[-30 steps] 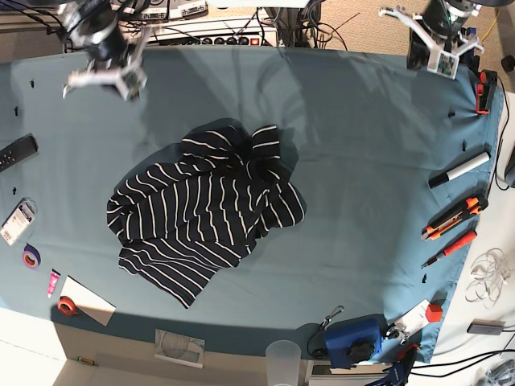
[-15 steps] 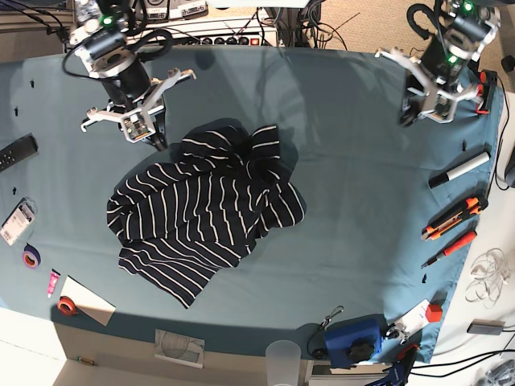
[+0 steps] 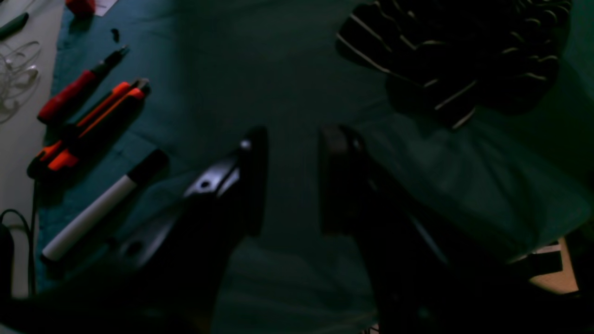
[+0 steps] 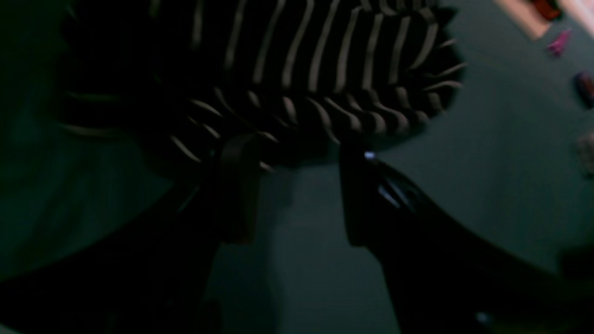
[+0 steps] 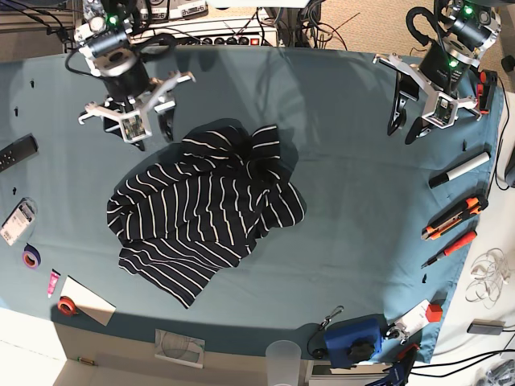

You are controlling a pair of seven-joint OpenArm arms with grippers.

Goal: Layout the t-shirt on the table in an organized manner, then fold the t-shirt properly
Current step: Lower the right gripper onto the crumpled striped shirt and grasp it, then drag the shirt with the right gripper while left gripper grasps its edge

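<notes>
**Both arms raised, jaws parted**

My right white-and-black parallel-jaw gripper (image 5: pixel 153 127) hangs at the far end on the base view's left, fingers pointing down, jaws apart. My left white-and-black gripper (image 5: pixel 407 121) hangs at the far end opposite, tilted, jaws apart, nothing between them.

Both arms are down from the table's far edge; the right gripper (image 5: pixel 154 133) now hangs with jaws apart by the t-shirt (image 5: pixel 205 211), the left gripper (image 5: pixel 405 122) likewise parted.
</notes>
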